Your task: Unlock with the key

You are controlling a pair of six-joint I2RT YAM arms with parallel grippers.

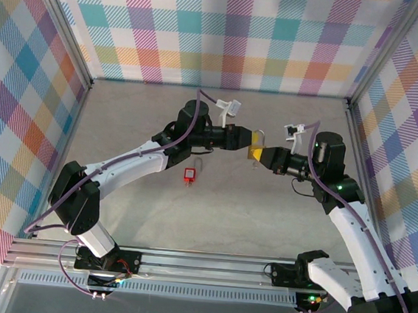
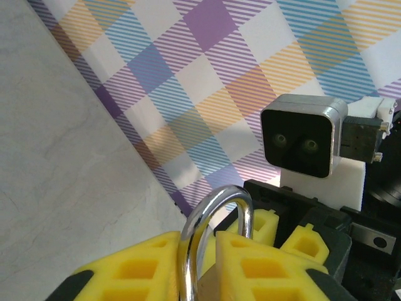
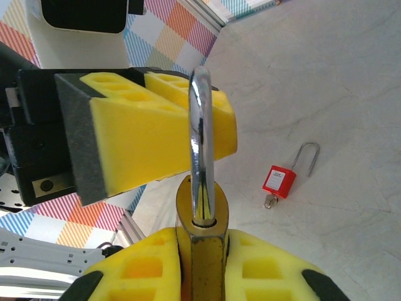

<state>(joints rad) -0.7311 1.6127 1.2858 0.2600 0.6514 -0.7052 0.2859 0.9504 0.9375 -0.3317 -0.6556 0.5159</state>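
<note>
The right gripper (image 3: 202,260) is clamping the brass padlock (image 3: 202,219) body; the left gripper (image 2: 199,254) is pinching its shackle (image 2: 219,193). The padlock's long axis is running between the 2 grippers.

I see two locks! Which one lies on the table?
The red padlock; the brass padlock is held up off the table in the right tool.
</note>
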